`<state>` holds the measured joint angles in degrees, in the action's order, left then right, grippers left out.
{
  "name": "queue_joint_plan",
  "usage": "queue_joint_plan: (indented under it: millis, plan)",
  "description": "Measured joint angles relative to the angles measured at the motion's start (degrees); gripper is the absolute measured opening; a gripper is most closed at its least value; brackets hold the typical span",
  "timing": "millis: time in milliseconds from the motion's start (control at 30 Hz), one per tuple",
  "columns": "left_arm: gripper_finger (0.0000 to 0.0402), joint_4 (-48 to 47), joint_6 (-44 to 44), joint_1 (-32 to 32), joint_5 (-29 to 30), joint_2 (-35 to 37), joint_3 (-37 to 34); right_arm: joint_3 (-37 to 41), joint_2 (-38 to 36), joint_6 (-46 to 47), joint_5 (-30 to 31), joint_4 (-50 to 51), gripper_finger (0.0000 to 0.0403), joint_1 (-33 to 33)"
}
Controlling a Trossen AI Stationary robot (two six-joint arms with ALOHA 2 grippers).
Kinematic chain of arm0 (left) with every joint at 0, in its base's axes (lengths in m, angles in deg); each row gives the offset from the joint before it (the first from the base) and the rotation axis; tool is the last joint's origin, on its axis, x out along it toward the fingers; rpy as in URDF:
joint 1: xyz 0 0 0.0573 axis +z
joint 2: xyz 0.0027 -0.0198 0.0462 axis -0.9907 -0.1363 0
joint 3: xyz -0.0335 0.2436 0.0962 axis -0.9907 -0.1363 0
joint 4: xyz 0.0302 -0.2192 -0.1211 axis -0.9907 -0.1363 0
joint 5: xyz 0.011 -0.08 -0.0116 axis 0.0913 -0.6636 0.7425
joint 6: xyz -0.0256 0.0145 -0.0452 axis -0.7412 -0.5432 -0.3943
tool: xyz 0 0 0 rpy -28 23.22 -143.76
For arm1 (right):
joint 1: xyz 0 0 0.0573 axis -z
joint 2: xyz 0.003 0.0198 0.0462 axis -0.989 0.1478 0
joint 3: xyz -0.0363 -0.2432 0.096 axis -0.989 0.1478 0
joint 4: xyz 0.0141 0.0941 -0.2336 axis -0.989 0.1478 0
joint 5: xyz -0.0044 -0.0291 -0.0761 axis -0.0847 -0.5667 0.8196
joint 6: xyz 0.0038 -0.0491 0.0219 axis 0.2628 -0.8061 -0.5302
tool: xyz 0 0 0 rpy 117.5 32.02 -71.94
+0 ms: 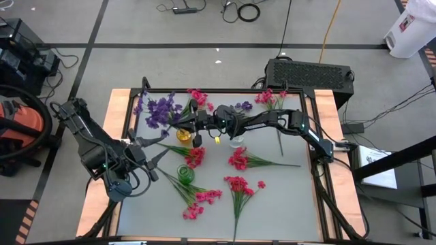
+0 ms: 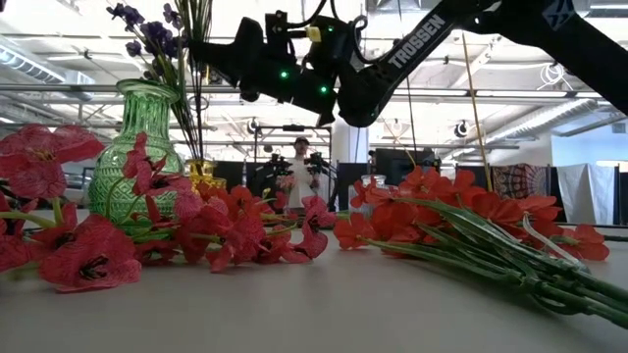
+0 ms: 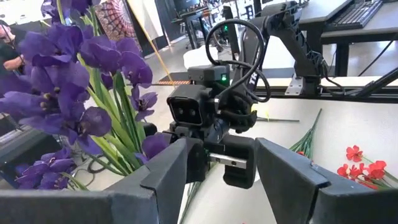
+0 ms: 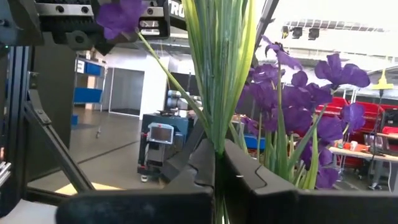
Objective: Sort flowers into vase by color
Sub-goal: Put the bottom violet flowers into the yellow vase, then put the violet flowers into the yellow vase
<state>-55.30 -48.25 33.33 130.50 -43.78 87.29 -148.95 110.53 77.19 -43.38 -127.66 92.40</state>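
- The right gripper is clenched on the green stalks of a purple flower sprig; the stalks rise straight up out of the pinch between its two dark fingers, so the sprig's long axis stands upright and its blossoms fan out above and to one side.
- From above, that gripper has reached across the middle of the table and sits just over a yellow vase, with the purple bunch spreading away toward the far left corner; the held stems look to point down at the vase mouth, though whether their ends are already inside cannot be told.
- The coming move likely turns on this: stems upright, vase directly beneath, so letting go or easing down is a vertical matter and not a sideways one.
- The left gripper stands released, jaws wide with nothing between them, aimed at the right wrist from just beside it; in the top view it waits near the table's left edge, nearer the yellow vase than the green one.
- Farther out, pink-red sprigs lie flat and scattered across the grey tabletop, unsorted, stems pointing various ways.
- A clear glass vase stands near the middle, beside the right arm.
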Motion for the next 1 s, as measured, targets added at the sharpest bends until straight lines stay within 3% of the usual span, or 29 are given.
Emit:
queue_joint_plan:
  millis: [300,433,700,1000]
  plan:
    - [0.0196,0.13,0.0,0.0,-0.02,0.0,0.0,0.0,0.07,-0.98,0.68,3.63,0.0026,0.0]
    - [0.0196,0.39,0.0,0.02,-0.03,0.0,0.0,0.0,0.07,1.41,5.39,4.93,0.0051,0.17]
    - [0.0196,0.44,-0.04,0.02,-0.03,0.0,0.0,0.0,0.07,2.48,5.95,14.21,0.0147,1.95]
    - [0.0196,0.48,-0.09,0.0,-0.05,0.0,0.0,0.0,-0.21,2.0,3.35,17.04,0.0261,1.81]
